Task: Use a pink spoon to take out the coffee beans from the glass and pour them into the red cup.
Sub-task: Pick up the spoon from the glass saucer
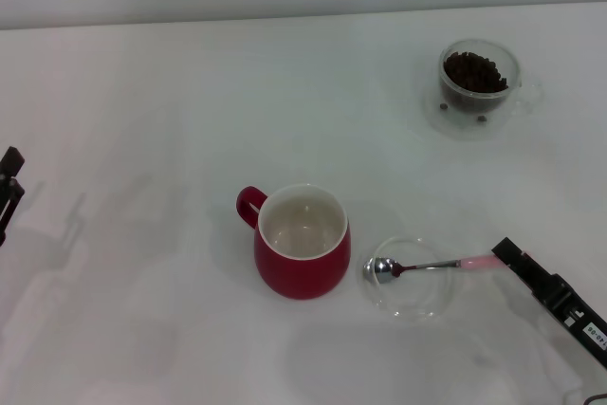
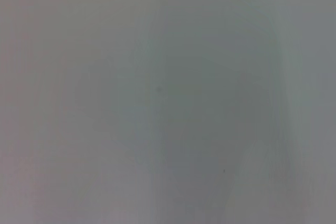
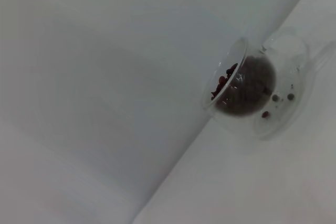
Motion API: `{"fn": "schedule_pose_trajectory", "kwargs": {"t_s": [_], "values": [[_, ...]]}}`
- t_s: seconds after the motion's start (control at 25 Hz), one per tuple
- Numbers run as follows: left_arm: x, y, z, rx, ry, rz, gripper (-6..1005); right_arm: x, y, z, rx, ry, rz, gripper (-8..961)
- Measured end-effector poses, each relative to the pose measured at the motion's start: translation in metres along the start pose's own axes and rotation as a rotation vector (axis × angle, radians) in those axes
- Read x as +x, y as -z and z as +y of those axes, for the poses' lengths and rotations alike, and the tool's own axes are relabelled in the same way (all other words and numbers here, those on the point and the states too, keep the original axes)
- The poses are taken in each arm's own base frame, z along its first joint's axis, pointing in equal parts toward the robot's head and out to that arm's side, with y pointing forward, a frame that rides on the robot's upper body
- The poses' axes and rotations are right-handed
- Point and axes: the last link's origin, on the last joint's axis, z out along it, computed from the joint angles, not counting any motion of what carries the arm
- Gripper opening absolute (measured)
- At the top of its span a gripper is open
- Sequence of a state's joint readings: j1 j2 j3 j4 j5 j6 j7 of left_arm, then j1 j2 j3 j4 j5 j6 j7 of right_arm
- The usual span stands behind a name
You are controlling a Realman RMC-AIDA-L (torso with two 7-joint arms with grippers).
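The pink spoon (image 1: 429,266) lies level, its metal bowl over a shallow glass dish (image 1: 417,303) and its pink handle pointing right. My right gripper (image 1: 505,253) is at the lower right, shut on the end of that handle. The red cup (image 1: 302,255) stands just left of the dish, white inside with nothing in it, handle to the left. The glass (image 1: 479,81) sits on its clear saucer (image 1: 444,120) at the far right, filled with coffee beans (image 1: 474,70). The right wrist view shows the glass (image 3: 252,90) and coffee beans (image 3: 223,85) from afar. My left gripper (image 1: 9,187) is parked at the left edge.
A white table (image 1: 171,92) carries everything. A few loose beans lie on the saucer under the glass. The left wrist view holds only a blank grey surface.
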State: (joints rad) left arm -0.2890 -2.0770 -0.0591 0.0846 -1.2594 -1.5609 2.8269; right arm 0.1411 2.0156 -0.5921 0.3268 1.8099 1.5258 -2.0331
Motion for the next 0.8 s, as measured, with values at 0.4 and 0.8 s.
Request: {"fn": "schedule_pose_trajectory", "kwargs": {"t_s": [0.4, 0.8], "values": [[-0.001, 0.001, 0.001, 0.003, 0.002, -0.003, 560, -0.008, -0.007, 0.001, -0.028, 0.022, 0.001, 161], [-0.001, 0.003, 0.001, 0.007, 0.004, -0.005, 561, -0.045, -0.012, -0.001, -0.094, 0.103, -0.013, 154]]}}
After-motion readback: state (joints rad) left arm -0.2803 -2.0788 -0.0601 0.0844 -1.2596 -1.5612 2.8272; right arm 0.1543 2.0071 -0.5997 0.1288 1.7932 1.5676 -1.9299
